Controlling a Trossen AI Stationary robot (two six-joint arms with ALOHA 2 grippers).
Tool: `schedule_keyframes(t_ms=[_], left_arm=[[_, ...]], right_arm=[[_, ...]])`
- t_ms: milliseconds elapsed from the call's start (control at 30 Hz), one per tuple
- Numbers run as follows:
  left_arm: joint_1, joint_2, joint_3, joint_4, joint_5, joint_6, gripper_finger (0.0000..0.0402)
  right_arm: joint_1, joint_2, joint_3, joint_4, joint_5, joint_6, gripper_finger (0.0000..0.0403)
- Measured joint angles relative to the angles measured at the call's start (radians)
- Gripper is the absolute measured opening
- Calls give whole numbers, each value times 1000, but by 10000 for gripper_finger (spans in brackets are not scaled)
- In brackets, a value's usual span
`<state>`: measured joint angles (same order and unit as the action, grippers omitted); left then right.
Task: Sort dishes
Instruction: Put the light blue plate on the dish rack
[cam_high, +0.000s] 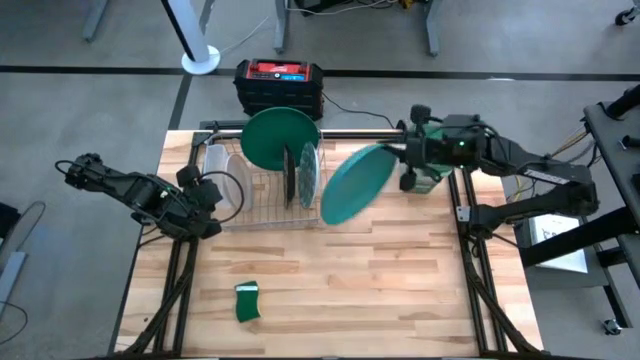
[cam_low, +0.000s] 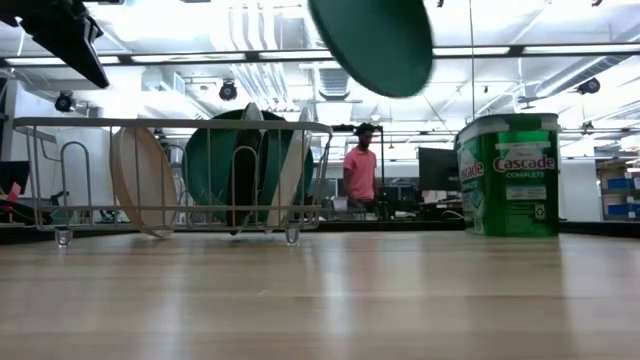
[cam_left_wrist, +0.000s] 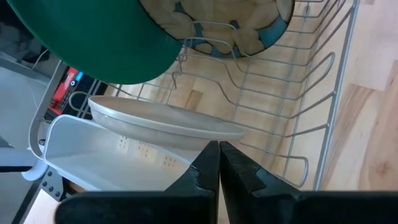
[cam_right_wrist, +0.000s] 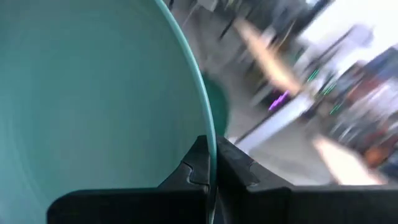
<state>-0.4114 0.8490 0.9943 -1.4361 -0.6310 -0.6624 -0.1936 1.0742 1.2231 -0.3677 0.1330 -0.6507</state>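
The teal plate hangs tilted in the air just beside the right end of the wire dish rack, clear of the table, its rim pinched between the narrow fingers of the right gripper. In the low view the same plate floats high above the wooden table, between the rack and the green Cascade tub.

Nearest the front edge of the table lies a small green sponge, well apart from everything else. Farther back, the left gripper sits at the left end of the rack with its fingers pressed together, holding nothing, just beside a whitish plate that leans in the wires. Toward the middle of the rack stand a grey-green patterned plate on edge and the dark green plate behind it. Beyond the table's far edge sits a black and red box, and a person in a pink shirt stands in the room.
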Motion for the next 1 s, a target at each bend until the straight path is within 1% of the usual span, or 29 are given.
schedule_keyframes(t_ms=[100, 300, 367, 467, 533, 600, 700, 833, 1000], left_arm=[[0, 0, 0, 0, -12, 0, 0], [0, 0, 0, 0, -15, 0, 0], [0, 0, 0, 0, -15, 0, 0], [0, 0, 0, -6, -15, 2, 0], [0, 0, 0, -15, -15, 9, 0], [0, -1, 0, -27, -15, 23, 0], [0, -5, 8, -26, -22, 44, 0], [0, -12, 19, -42, -68, 56, 0], [0, -32, 22, -90, -114, 50, 0]], right_arm=[[0, 44, -1, 162, -7, -64, 0], [0, 178, -3, 438, -12, -219, 0], [-1, 215, -3, 535, -54, -271, 0], [-9, 268, 10, 646, -179, -346, 0], [-14, 306, 35, 663, -257, -382, 0], [-16, 346, 71, 662, -295, -402, 0], [-16, 410, 133, 663, -301, -448, 0], [-18, 497, 203, 667, -346, -572, 0], [-23, 592, 271, 661, -358, -632, 0]])
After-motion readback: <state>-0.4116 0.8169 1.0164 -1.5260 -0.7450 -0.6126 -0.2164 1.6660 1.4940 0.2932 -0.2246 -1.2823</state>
